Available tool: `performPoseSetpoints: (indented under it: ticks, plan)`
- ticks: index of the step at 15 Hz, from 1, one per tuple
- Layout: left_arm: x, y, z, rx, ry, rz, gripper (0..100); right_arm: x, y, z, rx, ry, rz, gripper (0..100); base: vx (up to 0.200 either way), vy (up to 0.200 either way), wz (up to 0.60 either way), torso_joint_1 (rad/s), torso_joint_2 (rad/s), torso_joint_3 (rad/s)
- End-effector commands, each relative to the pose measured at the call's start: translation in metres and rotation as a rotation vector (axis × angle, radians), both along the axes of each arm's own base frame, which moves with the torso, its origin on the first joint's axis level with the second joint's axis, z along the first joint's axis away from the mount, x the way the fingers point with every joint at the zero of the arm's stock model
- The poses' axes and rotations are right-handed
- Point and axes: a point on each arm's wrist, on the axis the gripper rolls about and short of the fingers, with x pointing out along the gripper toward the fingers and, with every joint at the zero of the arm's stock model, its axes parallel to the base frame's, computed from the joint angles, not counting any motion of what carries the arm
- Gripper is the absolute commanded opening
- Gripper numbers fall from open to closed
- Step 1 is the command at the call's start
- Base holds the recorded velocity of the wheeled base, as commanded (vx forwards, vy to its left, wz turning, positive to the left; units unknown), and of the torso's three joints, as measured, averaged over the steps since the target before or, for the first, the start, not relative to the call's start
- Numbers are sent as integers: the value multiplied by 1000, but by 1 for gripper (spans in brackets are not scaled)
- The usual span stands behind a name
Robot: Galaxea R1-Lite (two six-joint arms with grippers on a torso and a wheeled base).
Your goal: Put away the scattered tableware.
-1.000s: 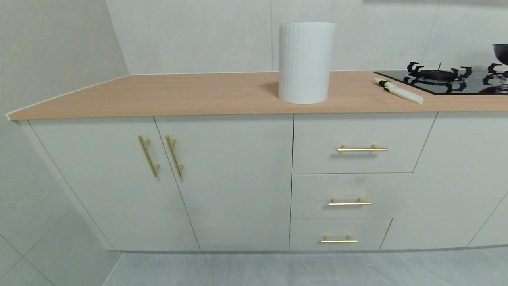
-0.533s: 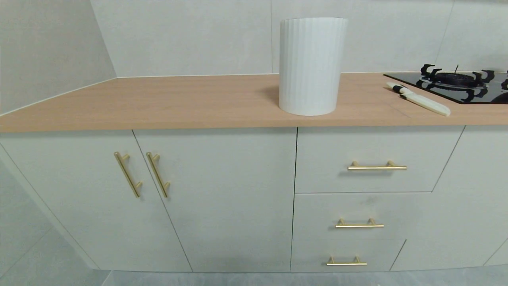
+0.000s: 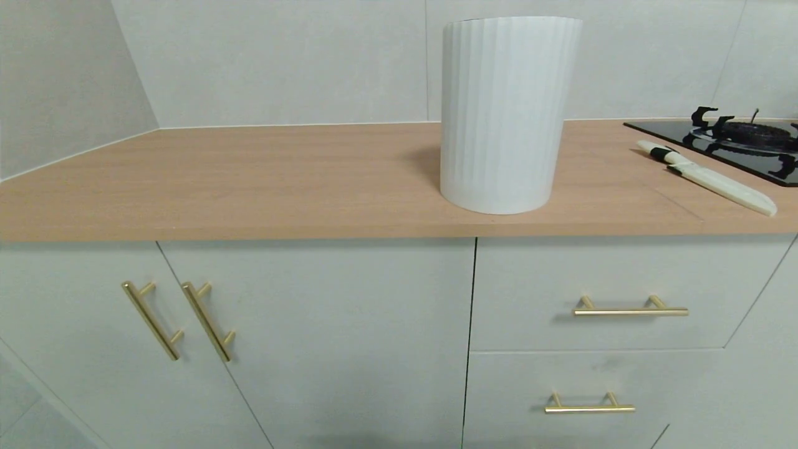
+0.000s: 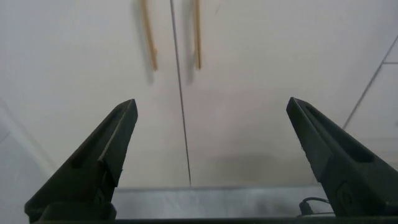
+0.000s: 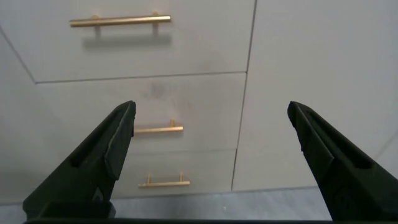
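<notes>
Two things lay on the wooden countertop [image 3: 249,181]. A tall ribbed white container [image 3: 502,115] stood upright near the front edge, roughly midway along the visible stretch. A knife [image 3: 707,178] with a cream blade and a cream handle banded in black lay flat toward the right end, well apart from the container. Its handle pointed toward the back and its tip toward the front edge. It lay just beside the near corner of the black gas hob [image 3: 742,146], though whether the two touched could not be told.

Below the countertop's left part hung two pale cabinet doors [image 3: 312,337], their slim gold bar handles [image 3: 209,321] set side by side along the seam. Under the container and knife sat a stack of drawers; the top drawer [image 3: 623,293] and the second drawer [image 3: 586,393] each carried a horizontal gold handle.

The left gripper [image 4: 211,104] was below the level of the countertop, facing the seam between the two cabinet doors, its dark fingers [image 4: 93,168] spread wide with nothing between them. The right gripper [image 5: 211,107] was likewise low, facing the drawer fronts, where three gold drawer handles [image 5: 119,20] showed one above another. Its fingers [image 5: 336,162] were spread wide too and held nothing.
</notes>
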Motion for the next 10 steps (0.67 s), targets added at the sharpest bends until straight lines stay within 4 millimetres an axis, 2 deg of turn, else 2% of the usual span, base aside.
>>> performPoseSetpoints:
  ticks: [1,3,10]
  plan:
    - [0,0,0,0,2,0,100,0,0,0,0,2,0,100,200,0,0,2,2,-2]
    - [0,0,0,0,2,0,100,0,0,0,0,2,0,100,200,0,0,5,0,-2]
    - [0,0,0,0,2,0,100,0,0,0,0,2,0,100,0,0,0,0,0,0]
